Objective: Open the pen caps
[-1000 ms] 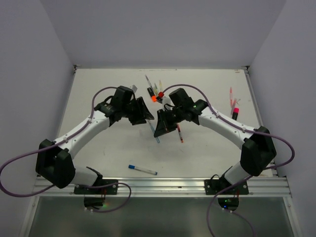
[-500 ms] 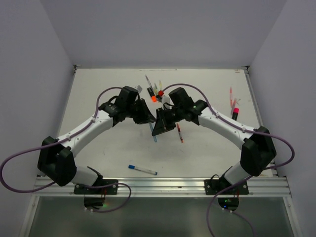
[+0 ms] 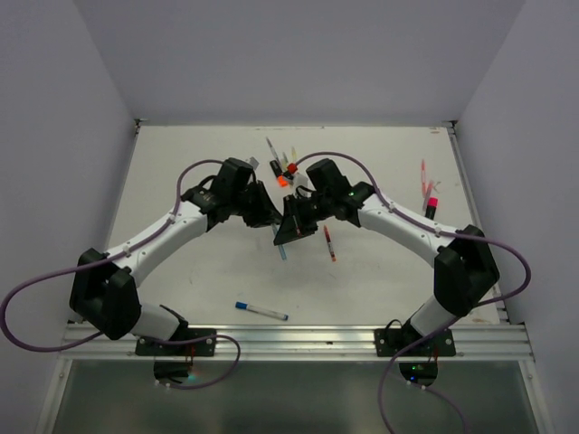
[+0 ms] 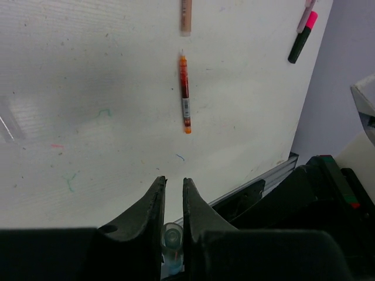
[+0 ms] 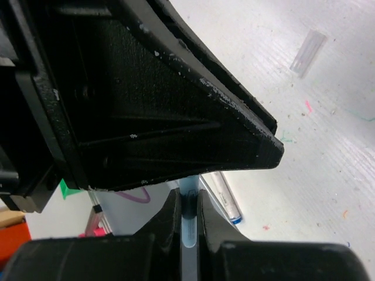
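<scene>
Over the white table (image 3: 199,163), my left gripper (image 4: 174,181) has now clamped the blue cap (image 4: 171,237), right gripper (image 5: 188,196) pinching the barrel (image 5: 188,225): ready to pull.

Both arms (image 3: 149,244) are white with black joints (image 3: 104,298) and purple cables (image 3: 23,312). The left claw (image 4: 173,181) and right claw (image 5: 187,199) are black.

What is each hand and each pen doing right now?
left hand: shut on one end of the light blue pen.
right hand: shut on the light blue pen.
light blue pen: held up between both hands; whether capped, can't tell.
red pen: lying flat, untouched.
pink highlighter: lying flat, pink cap looks on.
blue pen: lying flat near the arm bases, untouched.
</scene>
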